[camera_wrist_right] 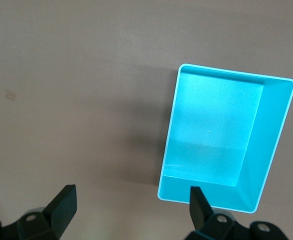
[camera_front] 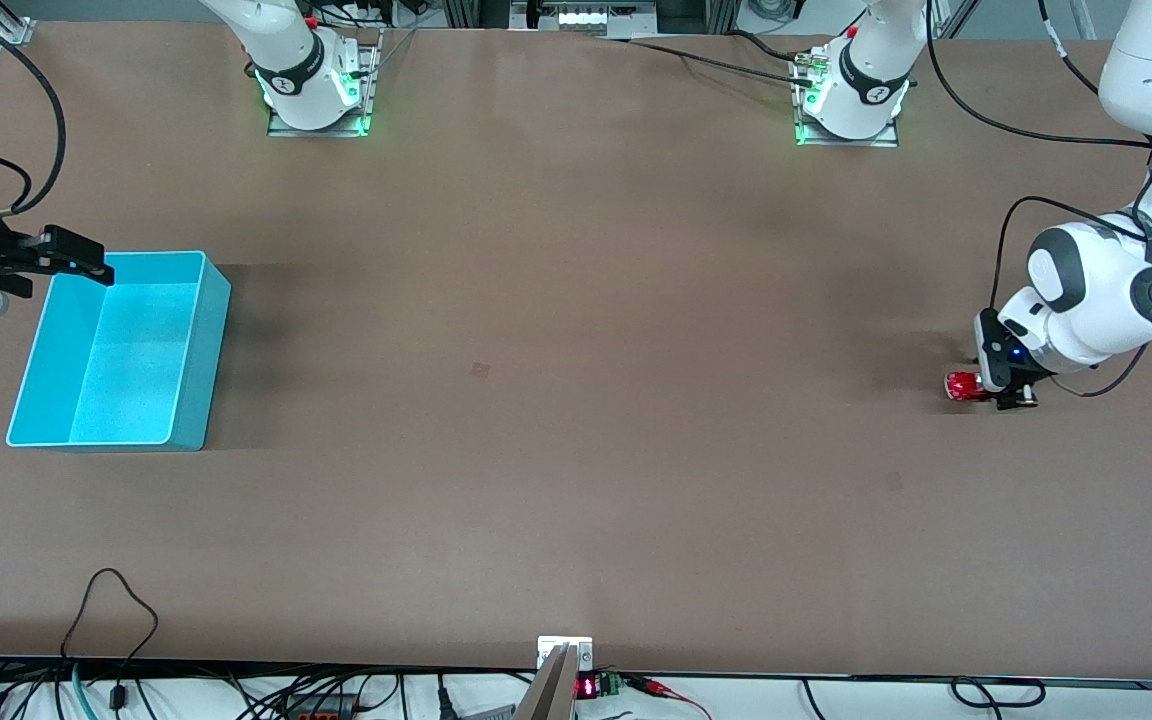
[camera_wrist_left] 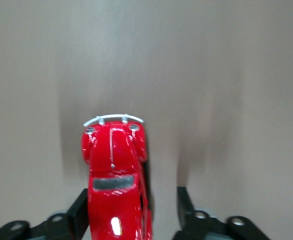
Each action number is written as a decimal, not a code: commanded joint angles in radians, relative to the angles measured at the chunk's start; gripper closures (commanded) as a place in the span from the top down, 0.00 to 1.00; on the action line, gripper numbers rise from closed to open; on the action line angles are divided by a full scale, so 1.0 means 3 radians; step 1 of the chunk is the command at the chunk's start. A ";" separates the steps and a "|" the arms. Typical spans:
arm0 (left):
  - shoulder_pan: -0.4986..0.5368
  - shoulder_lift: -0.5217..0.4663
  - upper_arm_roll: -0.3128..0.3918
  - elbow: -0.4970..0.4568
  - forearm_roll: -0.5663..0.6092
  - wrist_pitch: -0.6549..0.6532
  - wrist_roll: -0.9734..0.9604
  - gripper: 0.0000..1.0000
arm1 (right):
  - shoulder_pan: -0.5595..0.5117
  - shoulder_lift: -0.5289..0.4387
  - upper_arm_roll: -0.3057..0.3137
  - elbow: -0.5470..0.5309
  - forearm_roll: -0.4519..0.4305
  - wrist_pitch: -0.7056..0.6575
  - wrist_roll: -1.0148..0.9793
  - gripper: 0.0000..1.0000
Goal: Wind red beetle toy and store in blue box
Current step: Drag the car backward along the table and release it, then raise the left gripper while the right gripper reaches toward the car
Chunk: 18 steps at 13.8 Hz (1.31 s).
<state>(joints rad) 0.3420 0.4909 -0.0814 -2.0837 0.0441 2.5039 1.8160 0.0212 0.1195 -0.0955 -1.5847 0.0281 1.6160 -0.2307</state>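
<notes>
Item: beetle, on table at left arm's end, well apart from box. My left gripper straddled it, unclenched; fingers were opening to let it go. Right gripper waited spread over box's 12 o'clock rim.

Big flat brown table, light blue plastic box sitting on it at the right arm's end, tiny shiny red toy car on the table well apart from the box, at the left arm's end

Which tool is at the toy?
The left tool, open around the red beetle toy; the right tool, open, hangs over the blue box.
</notes>
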 commanded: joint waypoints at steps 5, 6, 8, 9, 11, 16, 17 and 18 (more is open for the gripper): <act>-0.0423 -0.0731 -0.0373 0.0488 -0.0024 -0.1453 -0.0131 1.00 | -0.0009 -0.0010 0.0006 0.0000 0.0060 0.0013 -0.0003 1.00; -0.0490 -0.0792 -0.0388 0.0498 -0.0045 -0.1550 -0.0380 1.00 | -0.0009 -0.0010 0.0006 0.0000 0.0060 0.0013 -0.0008 1.00; -0.0557 -0.0838 -0.0419 0.0539 -0.0095 -0.1586 -0.0739 1.00 | -0.0014 -0.0010 0.0006 0.0000 0.0060 0.0018 -0.0003 1.00; -0.0572 -0.0854 -0.0419 0.0564 -0.0228 -0.1587 -0.0979 1.00 | -0.0014 -0.0010 0.0006 0.0000 0.0060 0.0018 -0.0003 1.00; -0.0577 -0.0874 -0.0419 0.0641 -0.0428 -0.1551 -0.1551 1.00 | -0.0019 0.0015 0.0006 0.0000 0.0065 0.0023 -0.0008 1.00; -0.0578 -0.0890 -0.0414 0.0697 -0.0418 -0.1225 -0.3304 1.00 | -0.0009 0.0082 0.0001 -0.0005 0.0055 -0.0007 -0.0018 1.00; -0.0572 -0.0920 -0.0409 0.0713 -0.0423 -0.1193 -0.3586 1.00 | -0.0014 0.0113 0.0001 0.0000 0.0055 -0.0008 -0.0018 1.00; -0.0572 -0.0931 -0.0389 0.0723 -0.0418 -0.1183 -0.3715 1.00 | -0.0014 0.0133 0.0001 0.0000 0.0055 -0.0008 -0.0023 1.00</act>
<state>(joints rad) 0.1700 0.2308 -0.2070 -1.8772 -0.0720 2.1407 0.8117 0.0211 0.1506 -0.0955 -1.5851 0.0282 1.6166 -0.2307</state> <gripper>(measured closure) 0.000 0.000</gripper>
